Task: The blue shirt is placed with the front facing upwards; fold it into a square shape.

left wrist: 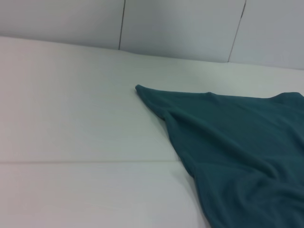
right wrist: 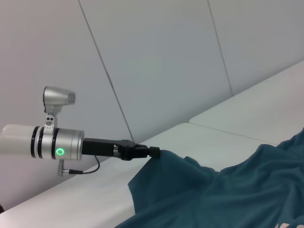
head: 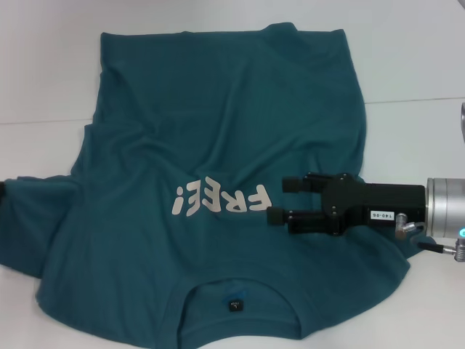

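The blue shirt [head: 218, 131] lies front up on the white table, its collar and dark neck label [head: 236, 304] nearest me and the off-white "FREE!" lettering [head: 221, 198] across the middle. My right gripper [head: 277, 200] hovers open over the shirt's right side, just right of the lettering, with nothing between its fingers. The right wrist view shows my left gripper [right wrist: 154, 152] shut on an edge of the shirt [right wrist: 228, 194], lifting the cloth a little; in the head view this is at the left sleeve, at the far left edge. A corner of the shirt [left wrist: 237, 142] shows in the left wrist view.
The white table [head: 414, 65] extends around the shirt, with a seam [head: 414, 99] across it on the right. Grey wall panels [right wrist: 156, 57] stand behind the table.
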`<state>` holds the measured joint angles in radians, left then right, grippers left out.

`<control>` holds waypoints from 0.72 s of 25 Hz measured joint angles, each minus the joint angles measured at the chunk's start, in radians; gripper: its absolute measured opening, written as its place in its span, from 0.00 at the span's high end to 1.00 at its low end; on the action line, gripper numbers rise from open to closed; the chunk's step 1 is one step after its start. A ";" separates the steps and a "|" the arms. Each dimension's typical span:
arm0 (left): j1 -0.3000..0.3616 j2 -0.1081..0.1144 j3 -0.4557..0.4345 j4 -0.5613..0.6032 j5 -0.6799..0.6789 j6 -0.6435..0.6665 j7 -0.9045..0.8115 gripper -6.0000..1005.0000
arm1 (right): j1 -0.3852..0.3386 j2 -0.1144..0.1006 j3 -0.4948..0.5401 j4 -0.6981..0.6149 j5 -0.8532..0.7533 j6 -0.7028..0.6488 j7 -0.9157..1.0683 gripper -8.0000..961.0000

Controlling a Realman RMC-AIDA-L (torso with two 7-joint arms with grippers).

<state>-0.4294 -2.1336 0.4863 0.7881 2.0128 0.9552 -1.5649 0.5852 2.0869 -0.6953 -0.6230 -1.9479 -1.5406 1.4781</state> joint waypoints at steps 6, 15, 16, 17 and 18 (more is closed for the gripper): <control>-0.013 0.008 0.001 0.020 0.007 -0.002 0.000 1.00 | 0.006 0.002 -0.001 0.003 0.000 -0.002 0.014 0.08; -0.025 0.010 0.025 0.048 0.007 -0.001 -0.001 1.00 | 0.002 0.002 -0.003 0.014 0.007 -0.008 0.014 0.08; -0.026 0.009 0.026 0.050 0.007 0.001 -0.002 1.00 | 0.001 0.002 -0.003 0.014 0.008 -0.009 0.014 0.08; -0.026 0.009 0.026 0.053 0.007 0.003 -0.002 0.99 | 0.001 0.002 -0.003 0.014 0.008 -0.009 0.014 0.08; -0.026 0.007 0.026 0.057 0.007 0.005 -0.002 0.99 | 0.001 0.002 -0.003 0.014 0.008 -0.009 0.014 0.08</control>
<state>-0.4553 -2.1270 0.5121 0.8452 2.0202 0.9604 -1.5670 0.5862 2.0891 -0.6981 -0.6090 -1.9403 -1.5494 1.4925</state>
